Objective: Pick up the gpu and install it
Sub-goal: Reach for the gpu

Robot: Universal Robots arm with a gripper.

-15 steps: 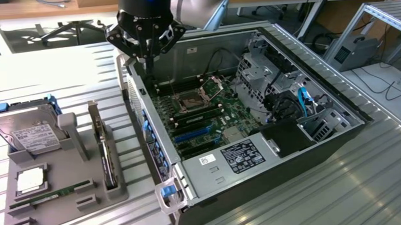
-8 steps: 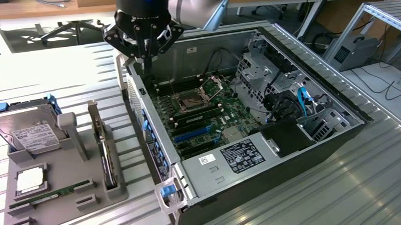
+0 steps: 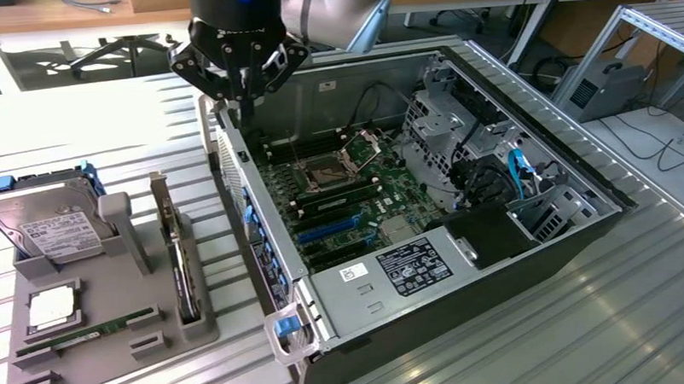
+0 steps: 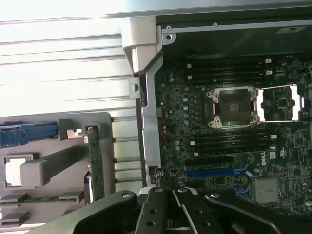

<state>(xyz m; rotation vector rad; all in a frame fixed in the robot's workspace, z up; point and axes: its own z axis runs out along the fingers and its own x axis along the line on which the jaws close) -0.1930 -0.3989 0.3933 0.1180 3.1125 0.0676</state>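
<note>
The gpu stands on its long edge in a slot of the grey holder tray, its silver bracket at the far end. In the wrist view the gpu appears edge-on beside the case wall. My gripper hangs above the rear wall of the open computer case, away from the card and higher than it. Its fingers are pressed together with nothing between them. The motherboard lies exposed inside the case, with a blue expansion slot bare.
On the tray also sit a silver hard drive, a CPU chip and a green RAM stick. Drive cages and cables fill the case on the exterior view's right. Slatted metal table surrounds everything.
</note>
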